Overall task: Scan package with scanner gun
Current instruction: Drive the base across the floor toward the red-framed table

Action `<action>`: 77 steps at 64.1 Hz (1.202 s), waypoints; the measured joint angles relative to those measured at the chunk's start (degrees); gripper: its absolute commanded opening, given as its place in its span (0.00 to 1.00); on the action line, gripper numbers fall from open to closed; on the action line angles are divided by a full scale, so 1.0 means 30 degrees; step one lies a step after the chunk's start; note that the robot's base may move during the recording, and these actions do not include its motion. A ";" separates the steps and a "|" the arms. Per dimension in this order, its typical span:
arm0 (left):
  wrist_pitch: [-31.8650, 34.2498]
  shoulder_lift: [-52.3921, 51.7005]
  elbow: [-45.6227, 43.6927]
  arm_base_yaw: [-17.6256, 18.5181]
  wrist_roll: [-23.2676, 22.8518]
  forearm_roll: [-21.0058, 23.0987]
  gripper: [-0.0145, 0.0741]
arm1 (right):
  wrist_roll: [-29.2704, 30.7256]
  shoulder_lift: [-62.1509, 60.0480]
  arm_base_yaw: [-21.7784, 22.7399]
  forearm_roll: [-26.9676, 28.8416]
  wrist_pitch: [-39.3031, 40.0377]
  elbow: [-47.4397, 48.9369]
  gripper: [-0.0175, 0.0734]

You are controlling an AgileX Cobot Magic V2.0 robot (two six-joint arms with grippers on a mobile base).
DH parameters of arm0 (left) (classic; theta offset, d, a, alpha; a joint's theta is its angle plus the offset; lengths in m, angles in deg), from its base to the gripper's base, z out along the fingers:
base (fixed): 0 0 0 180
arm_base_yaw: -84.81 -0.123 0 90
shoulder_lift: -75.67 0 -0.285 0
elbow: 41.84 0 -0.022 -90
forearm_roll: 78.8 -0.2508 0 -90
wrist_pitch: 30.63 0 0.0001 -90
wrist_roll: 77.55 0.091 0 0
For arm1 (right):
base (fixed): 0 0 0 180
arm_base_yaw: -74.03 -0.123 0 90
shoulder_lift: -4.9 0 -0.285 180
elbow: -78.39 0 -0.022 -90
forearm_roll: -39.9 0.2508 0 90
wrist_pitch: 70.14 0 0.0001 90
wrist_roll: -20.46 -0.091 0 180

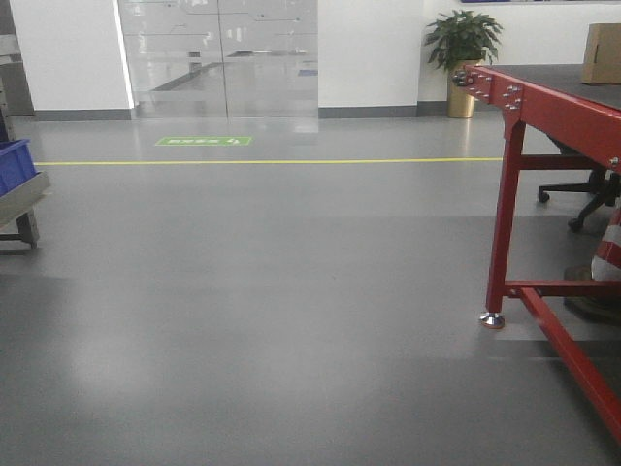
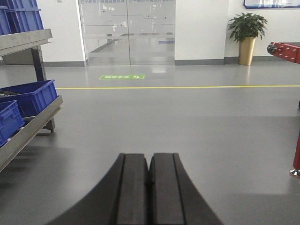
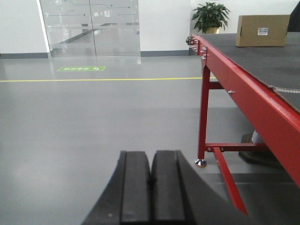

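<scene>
Left tool (image 2: pixel 150 160) closed, right tool (image 3: pixel 153 158) closed, one package (image 3: pixel 262 30) on table (image 3: pixel 262 70)

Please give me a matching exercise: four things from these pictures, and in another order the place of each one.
Things:
1. plain tan cardboard box with a white label
2. blue plastic bins
3. green plant in a gold pot
4. green rectangular floor sign

Places:
A. on the grey metal shelf rack
B. before the glass doors
C. on the red-framed table
D. by the white wall

Pairs: 1-C, 2-A, 3-D, 4-B.
</scene>
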State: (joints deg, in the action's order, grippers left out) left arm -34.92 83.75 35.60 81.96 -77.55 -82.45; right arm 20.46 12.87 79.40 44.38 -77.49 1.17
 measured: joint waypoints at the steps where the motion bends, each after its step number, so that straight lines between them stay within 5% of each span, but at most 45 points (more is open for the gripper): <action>1: 0.0000 0.0000 0.0000 0.0000 0.0000 0.0000 0.04 | 0.0000 0.0000 0.0000 0.0000 0.0000 0.0000 0.02; 77: 0.0000 0.0000 0.0000 0.0000 0.0000 0.0000 0.04 | 0.0000 0.0000 -0.0041 0.0000 0.0041 0.0000 0.02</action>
State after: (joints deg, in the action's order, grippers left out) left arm -34.92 83.75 35.60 81.96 -77.55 -82.45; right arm 20.46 12.87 79.28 44.38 -77.36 1.17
